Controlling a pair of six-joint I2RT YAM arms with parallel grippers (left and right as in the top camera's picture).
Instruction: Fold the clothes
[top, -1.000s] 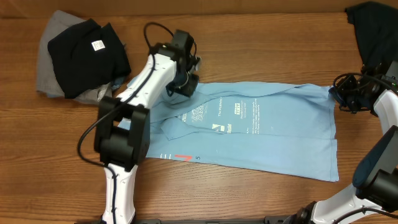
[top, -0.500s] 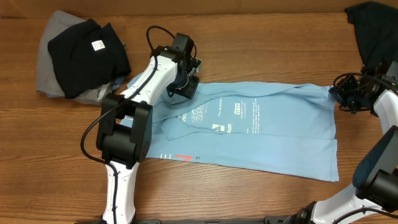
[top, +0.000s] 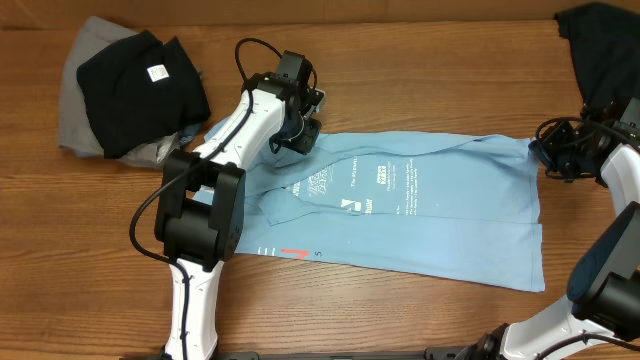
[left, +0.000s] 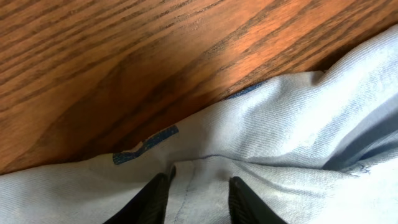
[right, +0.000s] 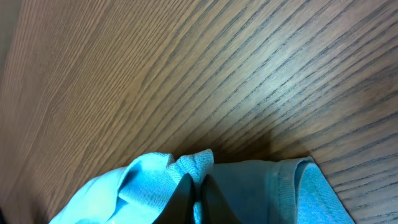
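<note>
Soft light-blue knit T-shirt (top: 450, 215) lies flat on wood-grain bench (top: 420, 60); L pincer (left: 200, 186) tips apart astride its hem, R pincer (right: 198, 190) clamped on bunched corner.

Table (top: 420, 60): wood, bold oak-like grain, smooth w/ low satin sheen. T-shirt (top: 440, 215): light blue knit cloth, matt, soft, fine weave visible close up; lettering is flat print. Black garment (top: 140, 85) & grey garment (top: 75, 115): matt cloth. Left arm (top: 240, 125): white glossy plastic shell, black matt joints. Left gripper (left: 198, 200) fingers (left: 152, 199): black, semi-matt.
</note>
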